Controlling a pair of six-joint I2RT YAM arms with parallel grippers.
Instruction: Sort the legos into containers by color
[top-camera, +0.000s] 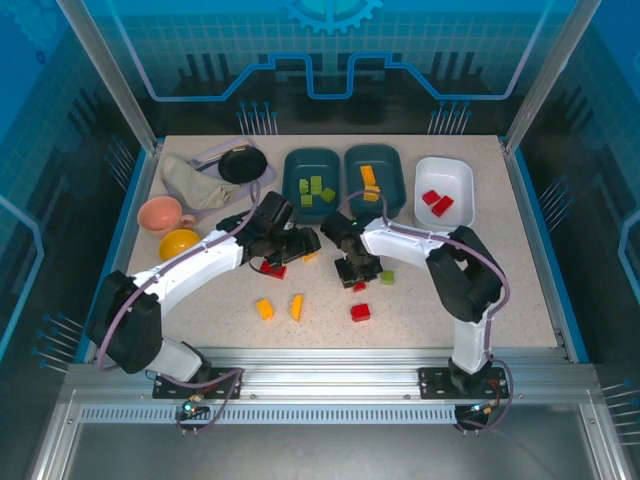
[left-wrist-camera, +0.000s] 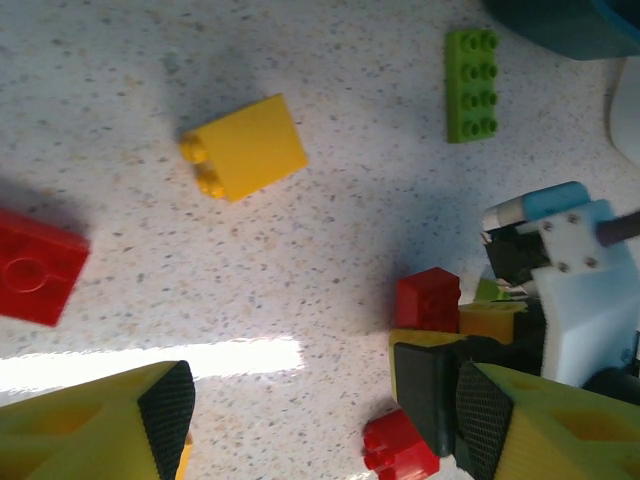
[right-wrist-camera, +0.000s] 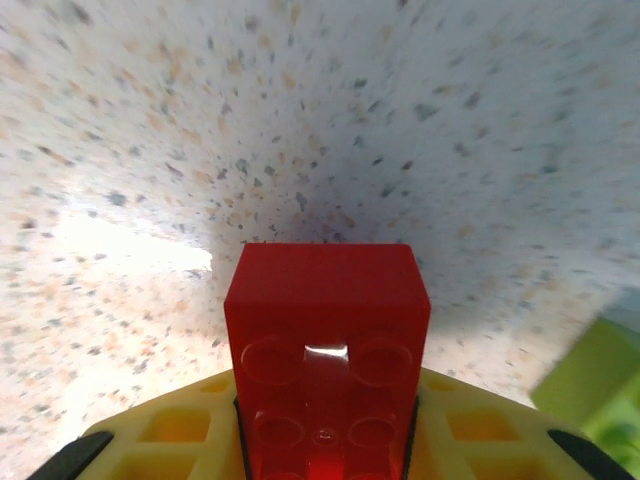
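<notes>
Nearest the arm bases, well to the near side of the middle teal tub (top-camera: 392, 170), three loose legos lie on the speckled desk (top-camera: 520, 290). A red brick (top-camera: 361, 312) sits almost straight nearward of that tub, one orange-yellow brick (top-camera: 296, 307) lies nearward and left, and a second orange-yellow brick (top-camera: 264, 309) lies further left still.

Closer to the tub but on its near side, the right hand (right-wrist-camera: 325, 432) is clamped on a red lego (right-wrist-camera: 327, 330), which juts out from between its yellow fingers (right-wrist-camera: 170, 430). Whether that lego touches the desk I cannot tell. A light green brick (top-camera: 387, 277) lies nearward of the tub's right end.

Nearward and left of the tub, the left hand (left-wrist-camera: 320, 415) has its pads (left-wrist-camera: 165, 410) spread wide with nothing between them. Another red brick (top-camera: 273, 270) lies nearward and left of the tub, under the left arm.

Far to the tub's left are a yellow bowl (top-camera: 180, 243) and a pink bowl (top-camera: 160, 213).

The middle teal tub holds orange-yellow legos (top-camera: 369, 180). Just beside it on the left, the left teal tub (top-camera: 300, 160) holds light green legos (top-camera: 316, 187). To the right of the middle teal tub, the white tub (top-camera: 455, 175) holds two red legos (top-camera: 437, 202). Level with the tub and well to its left lie a crumpled cloth (top-camera: 195, 185) and a black dish (top-camera: 242, 164).
</notes>
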